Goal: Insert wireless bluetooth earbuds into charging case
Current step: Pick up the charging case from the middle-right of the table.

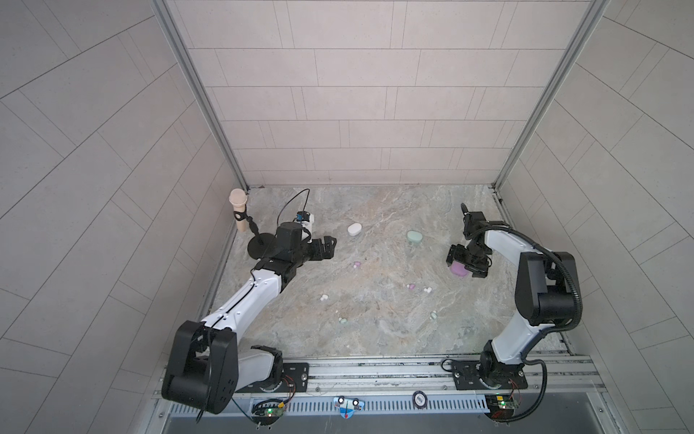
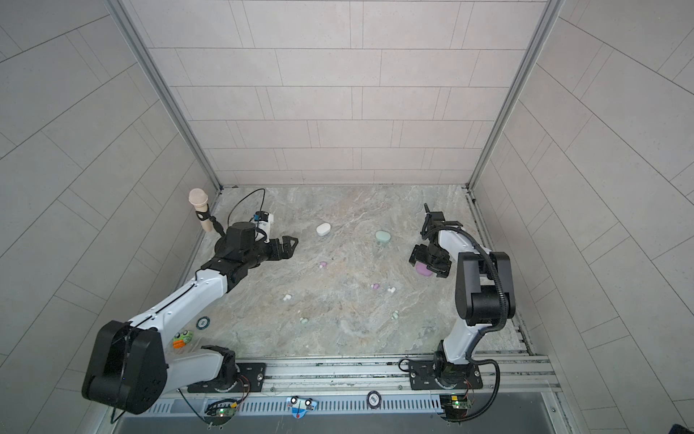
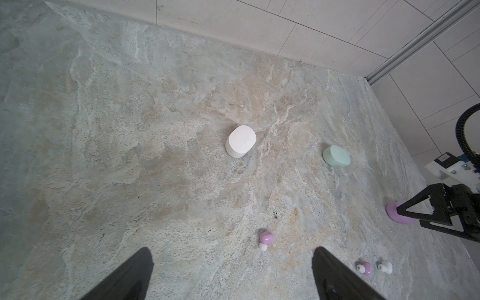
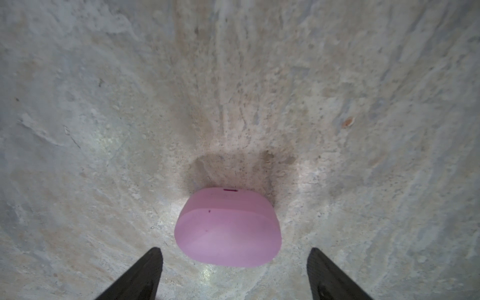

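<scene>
Lilac case (image 4: 228, 228) between spread right pincer (image 4: 235, 250) tips, untouched.

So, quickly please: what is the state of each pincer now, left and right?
Left pincer: open, holding nothing.
Right pincer: open, jaws standing on either side of the lilac-pink rounded plastic case, not gripping it.

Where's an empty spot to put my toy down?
Bare stone runs along the back wall, beyond the white case and mint case. The near strip by the rail, past the mint buds, is free. The middle is dotted with other buds, and the right gripper crowds the lilac case.
</scene>
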`<state>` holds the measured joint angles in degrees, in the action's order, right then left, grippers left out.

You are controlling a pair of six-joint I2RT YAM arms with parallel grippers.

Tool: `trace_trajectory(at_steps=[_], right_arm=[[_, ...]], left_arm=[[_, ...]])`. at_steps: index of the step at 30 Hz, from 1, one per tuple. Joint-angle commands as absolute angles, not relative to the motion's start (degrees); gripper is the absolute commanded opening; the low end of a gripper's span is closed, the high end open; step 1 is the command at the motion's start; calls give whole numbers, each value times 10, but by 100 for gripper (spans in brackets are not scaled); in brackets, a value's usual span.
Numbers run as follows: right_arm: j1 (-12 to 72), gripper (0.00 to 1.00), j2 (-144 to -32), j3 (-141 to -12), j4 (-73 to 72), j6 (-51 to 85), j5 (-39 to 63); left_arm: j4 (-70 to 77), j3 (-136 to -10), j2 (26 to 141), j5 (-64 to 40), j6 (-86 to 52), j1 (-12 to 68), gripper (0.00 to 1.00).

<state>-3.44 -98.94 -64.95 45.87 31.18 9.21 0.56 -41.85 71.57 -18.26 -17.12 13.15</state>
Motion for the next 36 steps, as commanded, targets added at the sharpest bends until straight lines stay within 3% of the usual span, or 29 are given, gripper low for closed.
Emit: trace_trajectory(at_steps=[1,17,36], right_arm=[[-37,85,-1000,-658,450,328,97],[-46,70,-1010,-662,455,334,97],[-47,66,-1023,-659,450,331,102]], left_arm=[[14,-421,714,-188,-173,132,100],[12,-423,713,-189,-173,133,100],[10,-425,712,-188,-171,133,100]])
